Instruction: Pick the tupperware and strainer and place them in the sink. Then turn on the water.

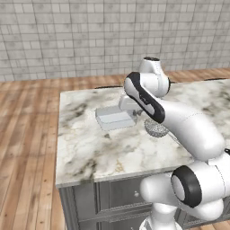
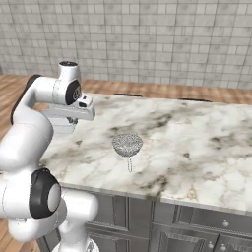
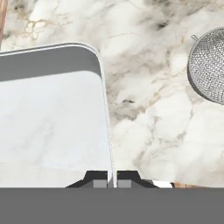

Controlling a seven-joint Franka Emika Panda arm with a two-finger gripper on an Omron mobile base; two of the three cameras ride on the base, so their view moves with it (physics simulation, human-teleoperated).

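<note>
Left base view: my end effector [image 1: 133, 113] sits at the right end of the tupperware [image 1: 114, 117], which stretches away to its left above the marble worktop [image 1: 85, 148]. The strainer [image 1: 156, 129] lies just beside my end effector, on its near-right side, partly behind my forearm.

Right base view: strainer [image 2: 127, 143] is well right of my hand, handle pointing toward the worktop's [image 2: 197, 147] front edge. Tupperware [image 2: 61, 128] peeks out under my wrist.

Hand view: fingertips [image 3: 100, 179] stand narrow, pinching the tupperware's [image 3: 52, 127] rim edge, one tip each side. The box body spreads left and ahead; strainer [image 3: 210, 65] is upper right. Grip looks made, so carrying the box to the sink comes next, I reckon.
</note>
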